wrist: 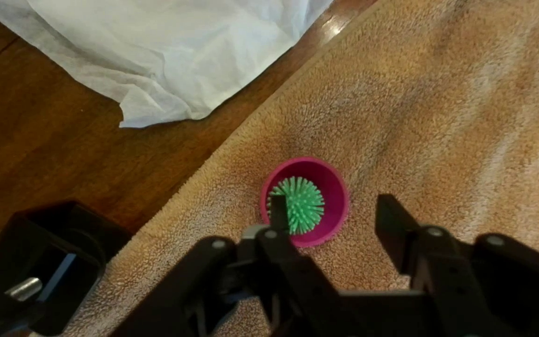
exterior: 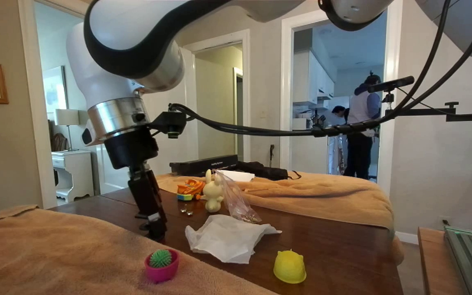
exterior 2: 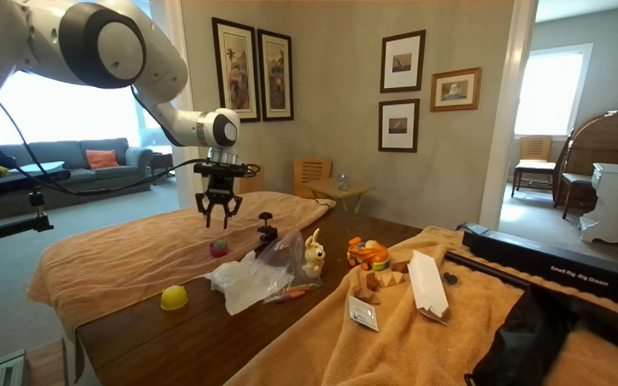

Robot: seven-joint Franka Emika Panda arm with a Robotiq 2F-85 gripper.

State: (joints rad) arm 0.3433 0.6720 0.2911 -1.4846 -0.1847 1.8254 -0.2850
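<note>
Fingers (wrist: 393, 227) cross the lower middle of the wrist view, spread and empty; the pot (wrist: 336, 201) with its green ball (wrist: 306, 206) stands mid-frame on the towel (wrist: 438, 140), partly behind one tip. Centring the gap over it before lowering should keep both tips clear of the rim.

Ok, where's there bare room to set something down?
Wood table: patch between yellow dome, white sheet and the towel under the white carton. Other towel: side of the pink pot away from the wood; open gripper hangs near the pot. Crowded: rabbit, plastic bag and white sheet, with orange toy close by.
</note>
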